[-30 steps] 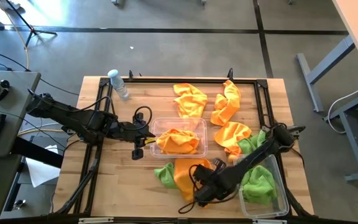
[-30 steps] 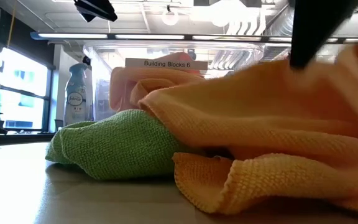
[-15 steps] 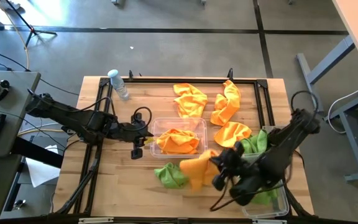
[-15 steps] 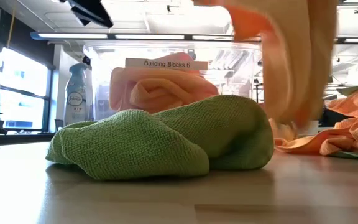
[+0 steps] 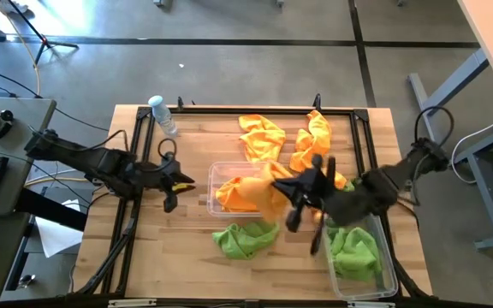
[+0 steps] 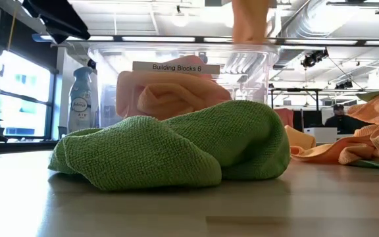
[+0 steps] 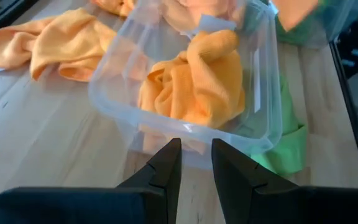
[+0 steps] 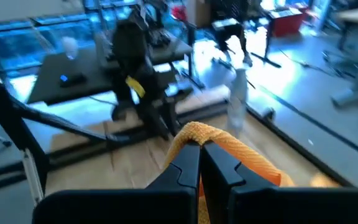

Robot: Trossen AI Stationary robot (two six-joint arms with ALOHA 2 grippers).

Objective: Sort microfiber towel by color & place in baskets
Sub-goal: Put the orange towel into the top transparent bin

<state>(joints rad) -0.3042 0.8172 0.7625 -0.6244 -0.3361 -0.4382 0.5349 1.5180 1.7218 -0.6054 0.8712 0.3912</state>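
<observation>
Centre frame: my right gripper [image 5: 274,184] over one basket [image 5: 219,169]; second basket [image 5: 383,257] lower right; bottle [image 5: 163,115] upper left.

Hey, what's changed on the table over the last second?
The right gripper, shut on an orange towel, lifted it off the table beside the green towel and carried it over the basket that holds orange towels. The left gripper drew back a little from that basket's side. The other basket with green towels, the loose orange towels and the water bottle stayed put.
</observation>
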